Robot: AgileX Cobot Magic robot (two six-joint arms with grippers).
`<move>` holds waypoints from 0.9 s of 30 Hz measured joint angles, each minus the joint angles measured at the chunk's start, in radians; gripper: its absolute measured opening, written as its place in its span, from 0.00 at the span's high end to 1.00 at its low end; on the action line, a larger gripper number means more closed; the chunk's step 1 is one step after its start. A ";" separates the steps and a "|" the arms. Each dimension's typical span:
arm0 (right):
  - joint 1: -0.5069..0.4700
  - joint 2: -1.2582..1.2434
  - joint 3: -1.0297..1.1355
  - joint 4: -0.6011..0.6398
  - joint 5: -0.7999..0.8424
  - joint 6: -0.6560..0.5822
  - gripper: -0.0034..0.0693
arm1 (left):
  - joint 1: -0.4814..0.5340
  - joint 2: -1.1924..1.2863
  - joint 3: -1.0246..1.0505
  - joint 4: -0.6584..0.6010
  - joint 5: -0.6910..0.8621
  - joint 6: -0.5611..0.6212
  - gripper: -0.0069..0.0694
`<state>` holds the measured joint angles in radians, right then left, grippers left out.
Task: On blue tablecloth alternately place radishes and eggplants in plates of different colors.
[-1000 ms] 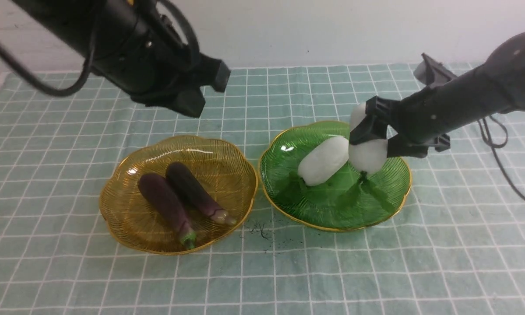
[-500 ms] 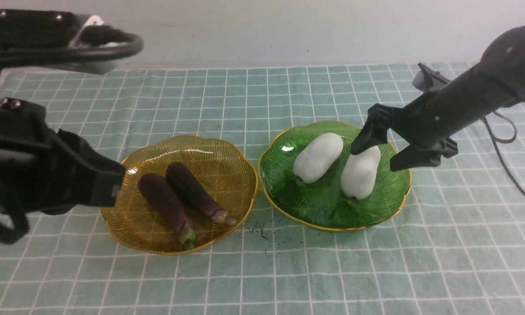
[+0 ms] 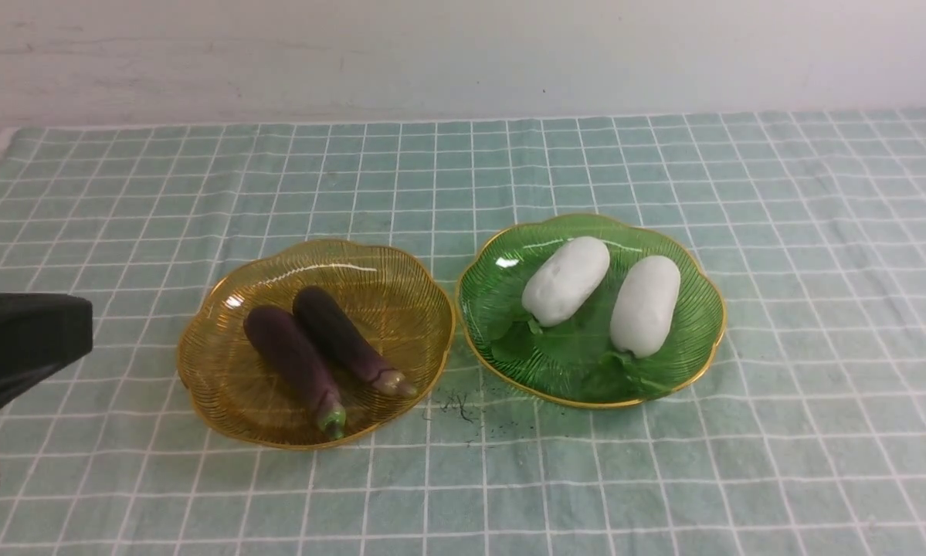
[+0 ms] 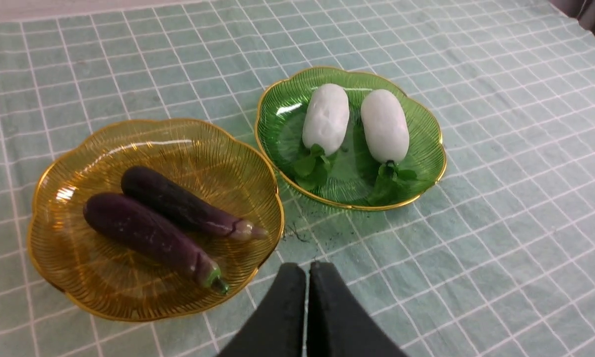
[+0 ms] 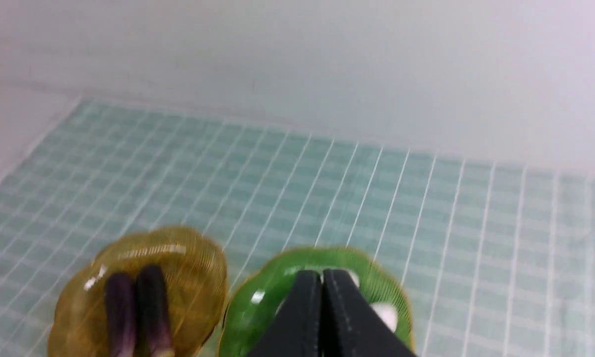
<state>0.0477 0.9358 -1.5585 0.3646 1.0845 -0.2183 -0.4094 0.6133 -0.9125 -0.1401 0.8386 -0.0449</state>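
Right fingers point(image 5: 321, 312) had let go and left, now closed, empty like left fingers point(image 4: 304, 310); both radishes point(image 3: 567, 280) sat in green plate point(image 3: 501, 359), eggplants point(image 3: 339, 336) in amber, likely done.

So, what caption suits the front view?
Two eggplants on an amber plate, two white radishes on a green plate.

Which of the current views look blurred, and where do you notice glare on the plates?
Right wrist view: soft overall, cloth lines smeared; front view: sharper, white glints on the amber plate and green plate; left wrist view: plates crisp, glints on both, gripper dark and soft.
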 joint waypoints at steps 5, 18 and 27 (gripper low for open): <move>0.000 -0.446 0.405 -0.016 -0.396 -0.004 0.97 | 0.000 -0.029 0.061 0.000 -0.048 -0.002 0.92; -0.001 -0.953 1.116 -0.016 -0.898 0.001 0.97 | 0.000 -0.052 0.102 0.000 -0.105 -0.007 0.92; -0.001 -0.953 1.117 -0.012 -0.949 0.001 0.97 | 0.000 -0.351 0.377 0.020 -0.239 -0.019 0.92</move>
<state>0.0470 -0.0173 -0.4412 0.3527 0.1358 -0.2168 -0.4094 0.2623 -0.5355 -0.1201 0.6000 -0.0641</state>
